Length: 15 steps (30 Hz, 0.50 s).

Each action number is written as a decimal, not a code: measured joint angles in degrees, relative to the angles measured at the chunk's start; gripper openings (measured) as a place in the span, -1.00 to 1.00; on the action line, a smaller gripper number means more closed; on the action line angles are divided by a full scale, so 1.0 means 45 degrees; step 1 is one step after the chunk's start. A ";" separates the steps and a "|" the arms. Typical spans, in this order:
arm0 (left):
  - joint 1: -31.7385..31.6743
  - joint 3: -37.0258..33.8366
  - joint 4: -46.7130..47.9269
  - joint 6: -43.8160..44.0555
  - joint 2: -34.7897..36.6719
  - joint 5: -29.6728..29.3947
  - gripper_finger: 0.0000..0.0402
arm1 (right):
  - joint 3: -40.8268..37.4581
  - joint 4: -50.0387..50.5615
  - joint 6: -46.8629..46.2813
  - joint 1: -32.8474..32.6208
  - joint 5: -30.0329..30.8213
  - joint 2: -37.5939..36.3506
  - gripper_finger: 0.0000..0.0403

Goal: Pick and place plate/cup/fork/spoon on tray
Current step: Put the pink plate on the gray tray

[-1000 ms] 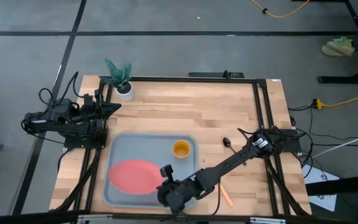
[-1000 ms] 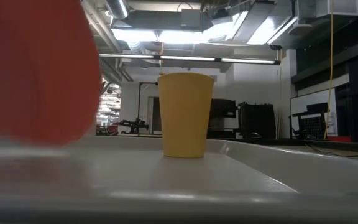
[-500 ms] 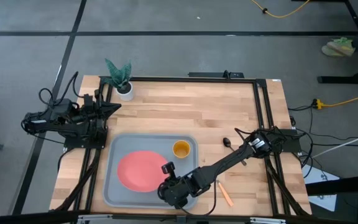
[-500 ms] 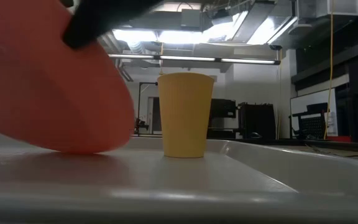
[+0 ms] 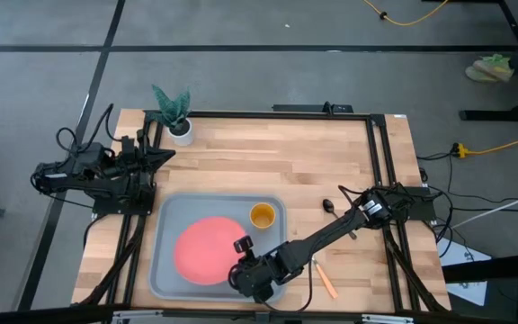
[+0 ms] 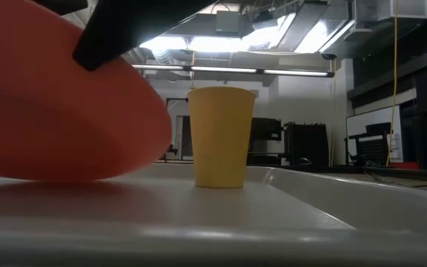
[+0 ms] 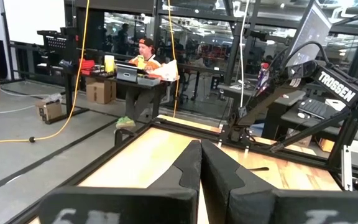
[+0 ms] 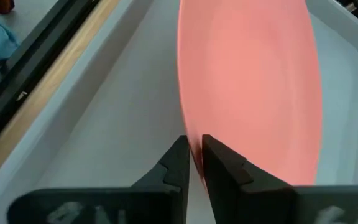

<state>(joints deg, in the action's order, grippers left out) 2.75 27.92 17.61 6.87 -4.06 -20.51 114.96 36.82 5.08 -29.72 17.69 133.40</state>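
Note:
The pink-red plate (image 5: 207,250) lies inside the grey tray (image 5: 164,214) near the table's front, with its right rim raised. My right gripper (image 5: 240,246) is starting to open on that rim. The plate (image 6: 50,111) fills the left of the low view, with the dark gripper (image 6: 136,26) over it. The yellow cup (image 5: 262,215) stands upright on the tray's far right part. The dark spoon (image 5: 328,206) and the orange-handled fork (image 5: 327,284) lie on the table right of the tray. My left gripper (image 7: 200,163) is shut and held back at the table's left edge. My right gripper has the plate's rim (image 8: 191,142) on its right, near side between its two fingers (image 8: 178,163). The fingers slant down from the table's near right. The plate sits tilted, that rim up and its opposite lower part on the tray floor.
A white pot with a green plant (image 5: 178,126) stands at the table's far left corner. The bare wooden tabletop (image 5: 277,166) stretches beyond the tray. A dark metal frame (image 5: 378,162) runs along the table's edges.
My right gripper has sunk a little and tipped further down. The plate has gone from steeply tilted to less steeply tilted on the tray. It has also shifted toward the cup.

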 joint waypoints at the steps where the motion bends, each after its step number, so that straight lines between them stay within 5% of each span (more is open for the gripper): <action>1: -0.0001 0.0000 0.0000 0.0000 -0.0004 0.0000 -1.00 | -0.0004 0.0085 0.0005 0.0004 0.0001 0.0000 -0.77; 15: 0.0000 0.0000 0.0000 -0.0005 -0.0004 0.0000 -1.00 | -0.0005 0.0559 -0.0350 0.0020 0.0447 0.0000 -0.76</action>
<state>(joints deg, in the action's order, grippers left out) 2.75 27.92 17.61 6.85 -4.08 -20.51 114.93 39.33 3.51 -29.63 19.70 133.40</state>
